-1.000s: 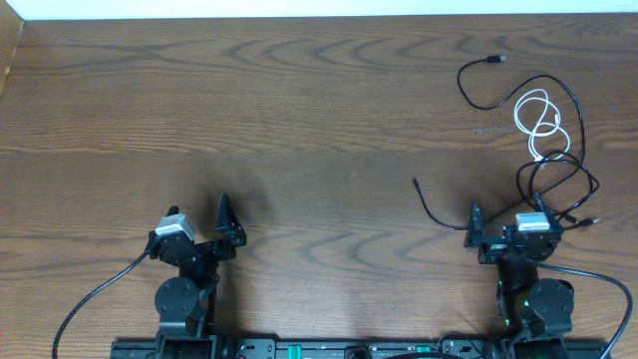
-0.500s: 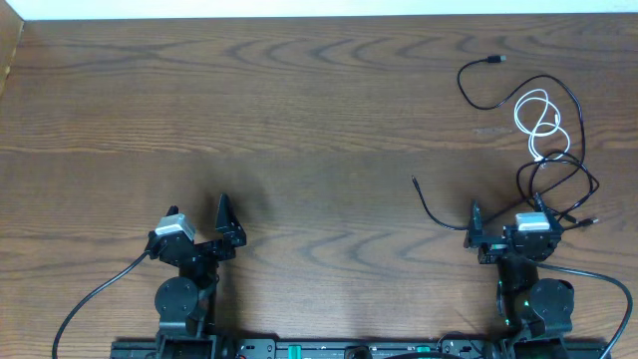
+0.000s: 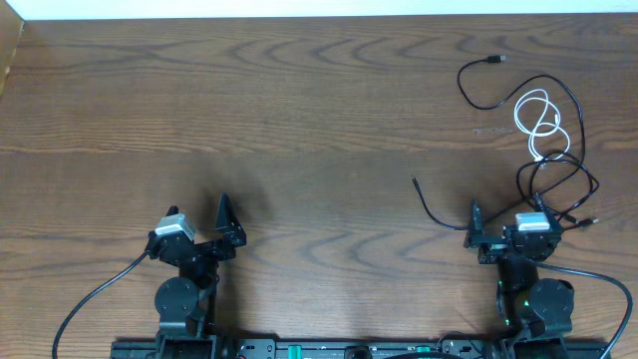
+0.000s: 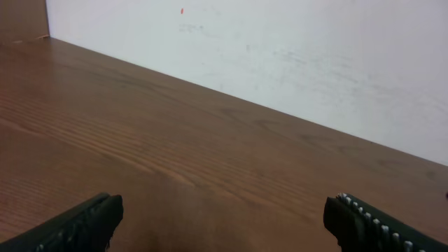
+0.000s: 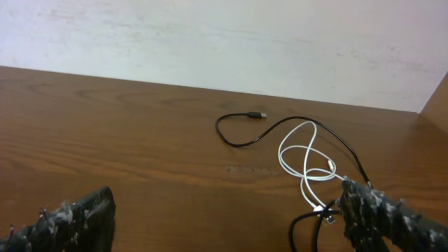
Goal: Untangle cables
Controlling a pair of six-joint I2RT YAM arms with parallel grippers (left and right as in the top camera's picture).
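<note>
Nothing done yet, far as I can tell. All three cables (image 3: 546,150) lie in one tangle on the right side of the table (image 3: 299,120), just ahead of the right claw (image 5: 225,203).

- White cable (image 3: 538,120): a couple of loops, crossing the long black cable (image 5: 241,145), whose plug lies at the far end toward the wall.
- Second black cable (image 3: 431,214): loops at the near side of the pile by the claw, one free end trailing left.
- Right claw: jaws wide apart, empty, held up above the table, with the pile just off its right finger.
- Left claw (image 4: 222,210): jaws wide apart, empty, well apart from the cables.

Left to do: all of it. Free the white, split the two blacks, lay each out apart. The right arm looks best placed to start.
</note>
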